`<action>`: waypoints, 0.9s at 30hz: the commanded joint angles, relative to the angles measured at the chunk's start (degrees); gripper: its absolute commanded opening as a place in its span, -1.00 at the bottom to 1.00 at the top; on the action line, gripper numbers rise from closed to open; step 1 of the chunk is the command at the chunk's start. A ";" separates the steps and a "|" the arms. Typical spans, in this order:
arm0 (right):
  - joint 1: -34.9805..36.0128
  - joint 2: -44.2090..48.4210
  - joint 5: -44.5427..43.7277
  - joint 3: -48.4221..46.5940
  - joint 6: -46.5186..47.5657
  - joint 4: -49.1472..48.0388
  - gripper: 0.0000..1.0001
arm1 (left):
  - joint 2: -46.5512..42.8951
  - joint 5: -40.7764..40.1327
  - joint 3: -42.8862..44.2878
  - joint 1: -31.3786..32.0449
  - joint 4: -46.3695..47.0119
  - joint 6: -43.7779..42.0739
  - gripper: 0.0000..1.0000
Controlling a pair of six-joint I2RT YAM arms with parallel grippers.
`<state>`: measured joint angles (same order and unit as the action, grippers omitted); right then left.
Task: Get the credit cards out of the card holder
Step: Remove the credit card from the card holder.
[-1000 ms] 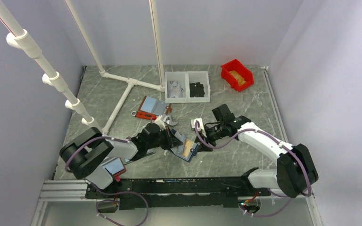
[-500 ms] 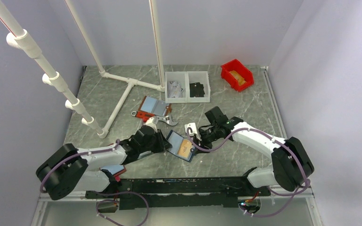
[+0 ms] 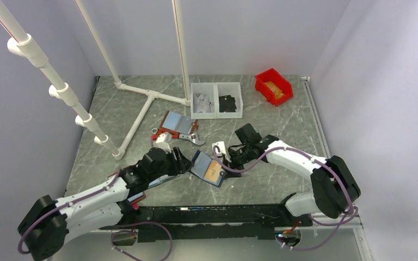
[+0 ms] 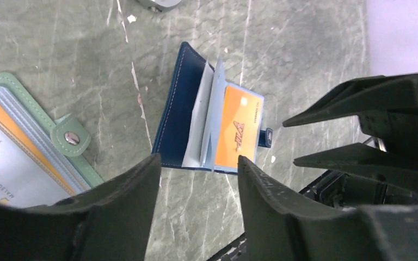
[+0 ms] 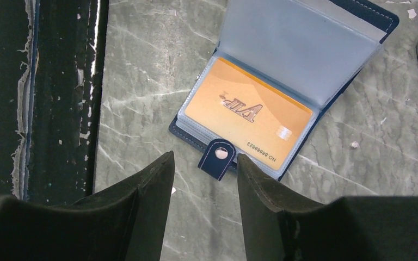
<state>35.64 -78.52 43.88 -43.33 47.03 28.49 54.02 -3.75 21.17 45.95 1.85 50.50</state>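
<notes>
Both my left hand [image 4: 197, 163] and right hand [image 5: 205, 159] gape empty; the navy card holder [image 5: 305, 43], orange card [image 5: 247, 114] showing, lies open between them.

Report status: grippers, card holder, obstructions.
Left gripper open, empty; right gripper open, empty. Card holder lying open, orange card in sleeve. Green-edged holder nearby, not touching.

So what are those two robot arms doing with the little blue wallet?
They're working on getting cards out of the navy card holder, which lies open on the table between them. The left gripper and the right gripper are on either side of it with jaws open, holding nothing. The orange card is still tucked in its clear pocket, so that one isn't out yet.
</notes>
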 commanded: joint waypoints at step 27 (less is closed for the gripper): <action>-0.75 -4.94 -3.52 -5.43 -10.14 -3.09 -0.54 | 8.16 21.11 3.13 0.09 22.58 -5.68 0.03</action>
<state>35.22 -82.94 41.08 -46.44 38.30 26.85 59.24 13.69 21.32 45.95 18.50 46.13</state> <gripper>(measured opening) 0.245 0.531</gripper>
